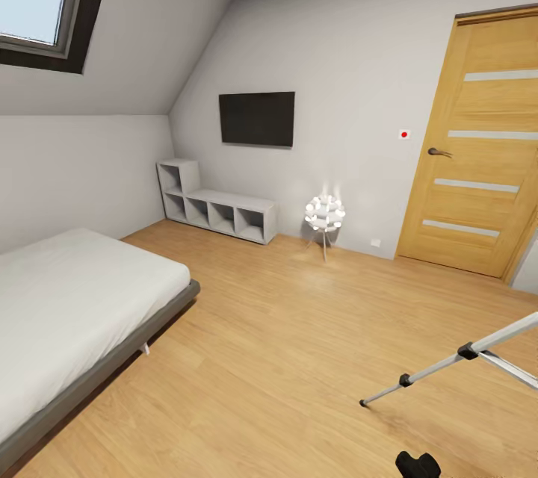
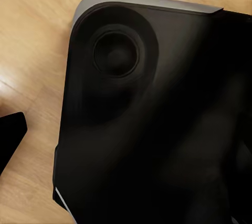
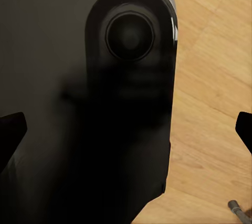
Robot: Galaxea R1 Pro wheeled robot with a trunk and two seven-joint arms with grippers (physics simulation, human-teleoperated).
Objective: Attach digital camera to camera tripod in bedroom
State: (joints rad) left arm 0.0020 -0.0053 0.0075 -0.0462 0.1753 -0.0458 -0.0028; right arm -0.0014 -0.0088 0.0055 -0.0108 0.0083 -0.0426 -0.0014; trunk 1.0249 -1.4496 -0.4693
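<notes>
Nearest, each wrist view looks past dark finger tips, the left fingers (image 2: 10, 135) and the right fingers (image 3: 11, 129), onto the robot's black base (image 3: 79, 103) over light wood plank floor (image 1: 299, 358); the right pair stand apart with nothing between them, while whether the left pair is released or clenched cannot be told. Just beyond, the camera tripod (image 1: 463, 355) pokes silver legs with black joints in from the right edge, one foot on the planks. Open floor runs on past the grey bed (image 1: 75, 306) to the cube shelf (image 1: 217, 209), glowing lamp (image 1: 324, 215), dark wall screen (image 1: 257, 118) and wooden door (image 1: 478, 142); no writing is readable.
</notes>
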